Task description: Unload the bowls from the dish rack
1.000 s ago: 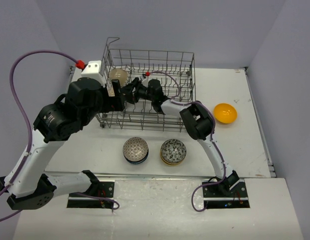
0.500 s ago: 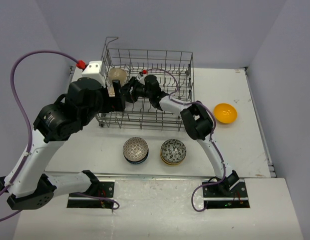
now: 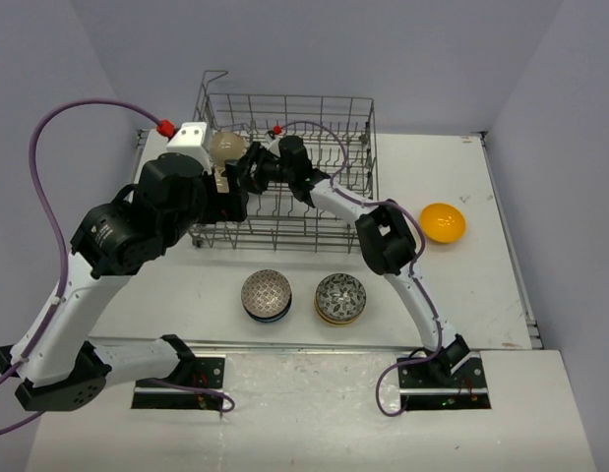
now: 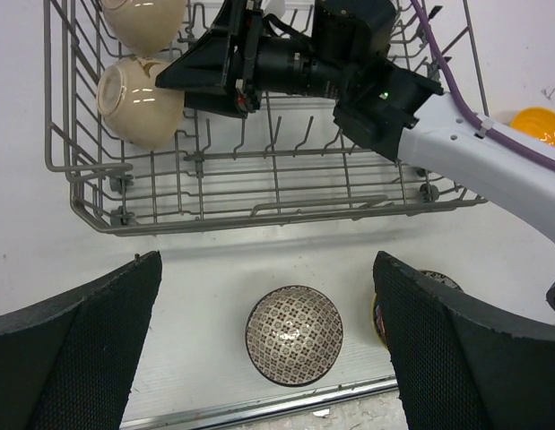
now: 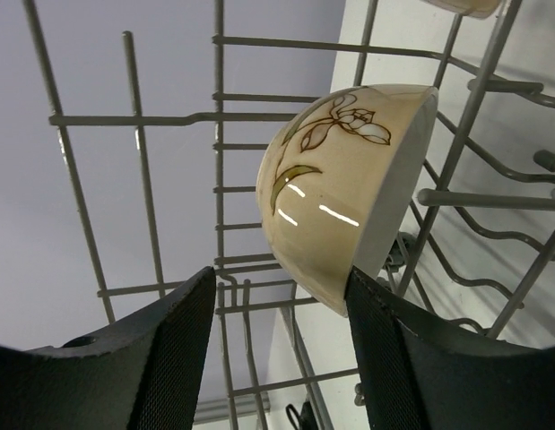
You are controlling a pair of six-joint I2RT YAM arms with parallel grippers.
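The white table (image 3: 481, 295) carries the grey wire dish rack (image 3: 343, 128) at its far middle; the right arm reaches across into the rack's left end, and the left arm hangs over the rack's near left corner. On the table in front of the rack sit the left patterned bowl (image 3: 266, 294) and the right patterned bowl (image 3: 340, 297), side by side; an orange-yellow bowl (image 3: 443, 222) lies apart, to the right of the rack. 2 beige bowls stand on edge among the tines at the rack's left end: the plain beige bowl (image 4: 143, 18) farther back, and the flower-painted beige bowl (image 5: 349, 197) nearer. The right gripper (image 5: 275, 282) has its fingers spread with that bowl's lower side between them; whether they touch it cannot be told. The left gripper (image 4: 264, 264) is wide apart and holds nothing, high above the rack's near left part.
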